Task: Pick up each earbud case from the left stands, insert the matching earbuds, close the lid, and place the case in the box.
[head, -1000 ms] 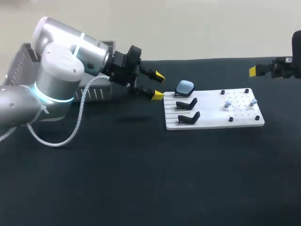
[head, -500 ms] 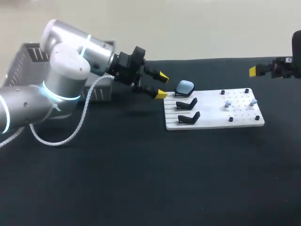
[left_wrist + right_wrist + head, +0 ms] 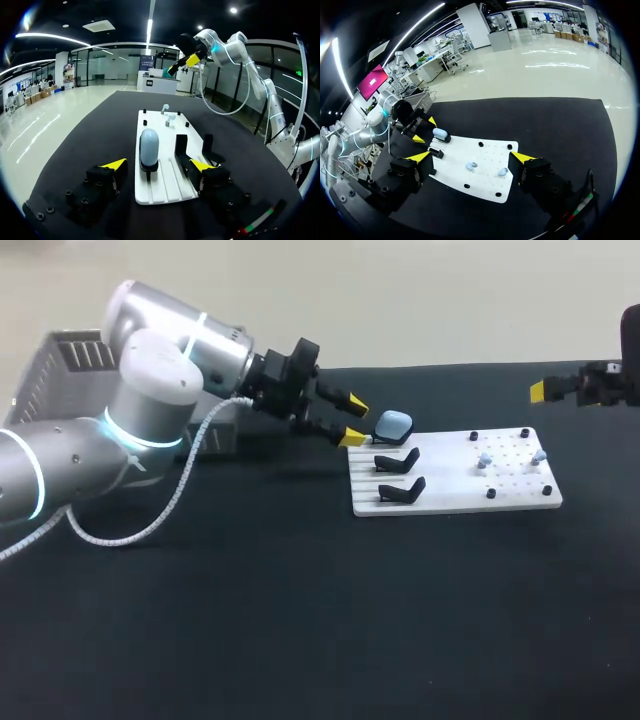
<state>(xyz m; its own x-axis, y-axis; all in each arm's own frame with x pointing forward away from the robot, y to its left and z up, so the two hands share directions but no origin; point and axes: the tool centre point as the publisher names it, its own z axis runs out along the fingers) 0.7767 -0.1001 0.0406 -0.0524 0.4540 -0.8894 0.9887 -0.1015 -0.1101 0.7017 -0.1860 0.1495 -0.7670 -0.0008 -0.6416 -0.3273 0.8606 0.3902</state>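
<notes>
One pale blue earbud case (image 3: 393, 424), lid shut, sits on the farthest of three black stands along the left edge of a white board (image 3: 450, 502). The two nearer stands (image 3: 398, 460) (image 3: 402, 490) are empty.

Two pale earbuds (image 3: 485, 459) (image 3: 540, 455) stand on the right half of the board, in a field of small holes. A few black pegs (image 3: 473, 437) are set around them.

The board lies on the black worktop (image 3: 300, 620), right of centre and toward the far edge.

Left pincer (image 3: 355, 420): wide open, holding nothing. Its yellow tips are at the board's far-left corner, just beside the case. In the left wrist view the case (image 3: 149, 146) stands just ahead of the pincer (image 3: 157, 165), in line with the gap between the fingers, and neither finger touches it. The left arm (image 3: 150, 410) comes in from the worktop's left side, with a white coiled cable (image 3: 170, 495) hanging below it.

Right pincer (image 3: 470, 157): also wide open and empty. The right arm (image 3: 605, 382) hangs at the worktop's far right edge, well apart from the board. In its wrist view the whole board lies ahead of the fingers, with the case (image 3: 440, 134) at the board's end nearest the left arm.

A grey ribbed box (image 3: 60, 360) stands at the worktop's far left corner, partly hidden behind the left arm. Cannot tell what it holds.
</notes>
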